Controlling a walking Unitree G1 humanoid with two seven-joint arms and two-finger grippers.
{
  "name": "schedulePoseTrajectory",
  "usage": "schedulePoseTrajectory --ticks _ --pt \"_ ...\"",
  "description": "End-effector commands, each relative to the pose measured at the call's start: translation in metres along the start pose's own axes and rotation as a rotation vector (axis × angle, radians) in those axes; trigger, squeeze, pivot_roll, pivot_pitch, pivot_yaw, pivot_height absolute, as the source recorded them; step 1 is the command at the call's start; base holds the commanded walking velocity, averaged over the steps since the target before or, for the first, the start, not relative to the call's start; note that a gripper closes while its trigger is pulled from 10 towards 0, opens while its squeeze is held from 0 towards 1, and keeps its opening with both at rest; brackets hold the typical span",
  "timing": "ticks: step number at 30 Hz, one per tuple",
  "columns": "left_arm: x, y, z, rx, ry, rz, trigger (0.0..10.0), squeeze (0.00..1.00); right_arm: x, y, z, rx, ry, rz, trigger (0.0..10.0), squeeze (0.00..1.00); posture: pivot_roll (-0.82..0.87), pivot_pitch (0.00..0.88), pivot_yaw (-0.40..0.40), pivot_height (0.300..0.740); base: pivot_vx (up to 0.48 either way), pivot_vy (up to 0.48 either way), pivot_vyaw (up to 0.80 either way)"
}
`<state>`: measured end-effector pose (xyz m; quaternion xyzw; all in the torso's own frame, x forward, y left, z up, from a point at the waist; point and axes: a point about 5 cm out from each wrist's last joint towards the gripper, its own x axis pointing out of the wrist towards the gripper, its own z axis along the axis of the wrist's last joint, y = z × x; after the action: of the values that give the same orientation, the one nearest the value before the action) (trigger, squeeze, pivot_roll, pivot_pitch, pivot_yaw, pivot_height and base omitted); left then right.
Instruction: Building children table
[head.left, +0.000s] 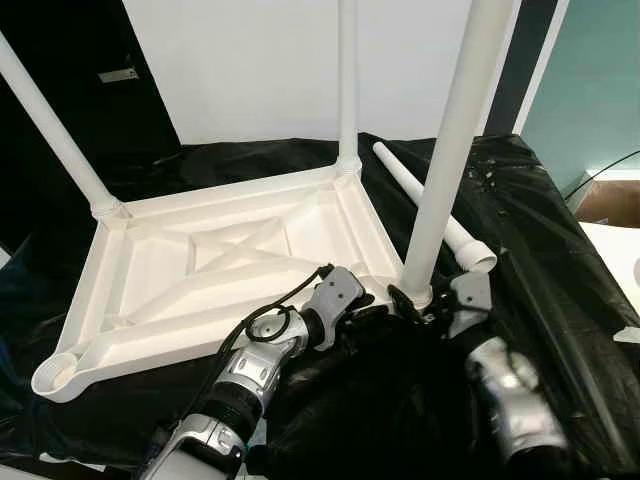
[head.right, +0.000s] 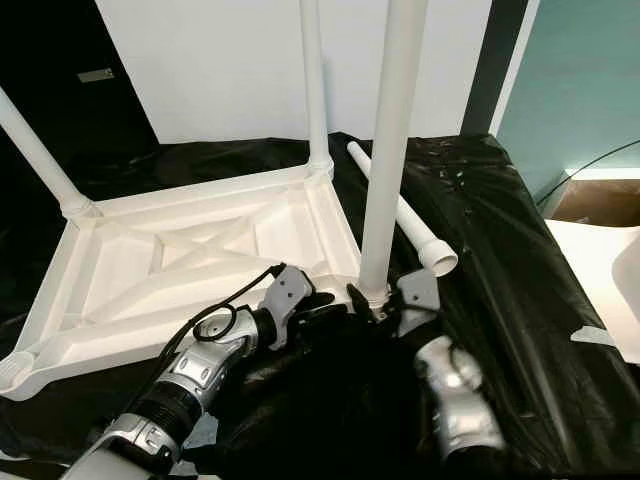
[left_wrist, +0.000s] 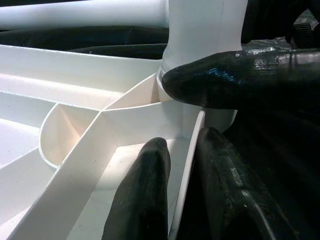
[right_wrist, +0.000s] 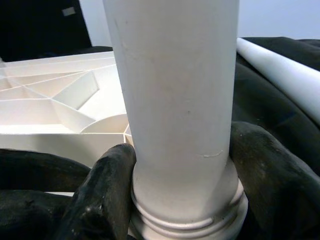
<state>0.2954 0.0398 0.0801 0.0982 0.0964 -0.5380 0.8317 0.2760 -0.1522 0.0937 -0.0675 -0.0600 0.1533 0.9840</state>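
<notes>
Legs stand in three corners of the upturned top (head.left: 200, 270); right gripper (right_wrist: 180, 200) clasps the third leg (head.left: 450, 150) at its socket, left gripper (left_wrist: 180, 165) pinches the rim beside it. Fourth leg (head.left: 425, 205) lies loose, one socket (head.left: 55, 378) empty

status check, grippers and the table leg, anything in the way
Right gripper shut on near leg at its socket. Left gripper clamps tabletop rim. Spare leg lies loose behind, clear.

black sheet (head.left: 540, 250), upturned tabletop (head.left: 230, 270), 1 loose leg (head.left: 425, 200)
</notes>
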Motion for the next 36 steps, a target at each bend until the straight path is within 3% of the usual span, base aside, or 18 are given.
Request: schedulePoseTrajectory --ticks 1,6,7,8,9,11,12,16,17,24,25,26,27,28,30,36 --pt "-0.007 -0.019 -0.044 -0.114 0.166 -0.08 10.0 0.0 -0.001 -0.021 0.0 -0.002 0.008 -0.177 0.0 0.0 -0.05 0.0 0.068 0.74 0.0 0.0 0.0" --pt "-0.006 -0.019 -0.043 -0.113 0.164 -0.083 10.0 0.0 0.007 -0.016 0.005 0.014 -0.001 -0.204 0.0 0.0 -0.05 0.0 0.066 0.74 0.0 0.0 0.0" --pt "-0.006 -0.019 -0.043 -0.113 0.163 -0.084 10.0 0.0 0.008 -0.013 0.006 0.015 0.0 -0.2 6.5 0.0 -0.05 0.0 0.066 0.74 0.0 0.0 0.0" --pt "-0.006 -0.019 -0.043 -0.113 0.163 -0.084 10.0 0.0 0.009 -0.008 0.005 0.012 0.008 -0.167 6.5 0.0 -0.05 0.0 0.065 0.74 0.0 0.0 0.0" --pt "-0.006 -0.019 -0.043 -0.114 0.163 -0.082 10.0 0.0 0.01 -0.004 0.005 0.015 0.006 -0.12 10.0 0.0 -0.04 0.0 0.062 0.74 0.0 0.0 0.0" --pt "-0.006 -0.019 -0.043 -0.114 0.163 -0.081 10.0 0.0 0.01 -0.001 0.006 0.014 0.004 -0.097 10.0 0.0 -0.04 0.0 0.062 0.74 0.0 0.0 0.0" --pt "-0.006 -0.019 -0.043 -0.114 0.164 -0.079 10.0 0.0 0.012 -0.001 0.008 0.016 -0.007 -0.074 10.0 1.0 -0.04 0.0 0.062 0.74 0.0 0.0 0.0" --pt "-0.008 -0.018 -0.045 -0.115 0.168 -0.077 10.0 0.0 0.022 -0.005 0.015 -0.004 -0.02 0.029 10.0 1.0 -0.04 0.0 0.06 0.74 0.0 0.0 0.0" --pt "-0.008 -0.018 -0.045 -0.116 0.169 -0.077 10.0 0.0 0.026 -0.005 0.016 -0.042 -0.02 0.079 10.0 0.0 -0.04 0.0 0.06 0.74 0.0 0.0 0.0" --pt "-0.007 -0.018 -0.045 -0.114 0.169 -0.074 10.0 0.0 0.036 -0.006 0.018 -0.091 0.026 0.305 10.0 0.0 -0.04 0.0 0.057 0.74 0.0 0.0 0.0" --pt "-0.007 -0.018 -0.045 -0.114 0.169 -0.074 10.0 0.0 0.036 -0.006 0.017 -0.099 0.042 0.344 7.5 0.0 -0.04 0.0 0.057 0.74 0.0 0.0 0.0" --pt "-0.007 -0.018 -0.045 -0.114 0.17 -0.073 10.0 0.0 0.036 -0.007 0.016 -0.108 0.061 0.381 2.3 0.0 -0.04 0.0 0.058 0.74 0.0 0.0 0.0" --pt "-0.007 -0.018 -0.045 -0.114 0.17 -0.073 10.0 0.0 0.036 -0.007 0.016 -0.108 0.061 0.381 2.3 0.0 -0.04 0.0 0.058 0.74 0.0 0.0 0.0" --pt "-0.008 -0.018 -0.046 -0.115 0.171 -0.073 10.0 0.0 0.035 -0.008 0.015 -0.119 0.077 0.429 0.0 0.0 -0.04 0.0 0.06 0.74 0.0 0.0 0.0" --pt "-0.009 -0.019 -0.047 -0.117 0.174 -0.072 10.0 0.0 0.033 -0.008 0.013 -0.124 0.105 0.495 0.0 0.0 -0.04 0.0 0.061 0.74 0.0 0.0 0.0" --pt "-0.009 -0.02 -0.048 -0.119 0.173 -0.072 10.0 0.0 0.029 -0.011 0.01 -0.113 0.146 0.526 0.0 0.0 -0.03 0.0 0.057 0.74 0.0 0.0 0.0"
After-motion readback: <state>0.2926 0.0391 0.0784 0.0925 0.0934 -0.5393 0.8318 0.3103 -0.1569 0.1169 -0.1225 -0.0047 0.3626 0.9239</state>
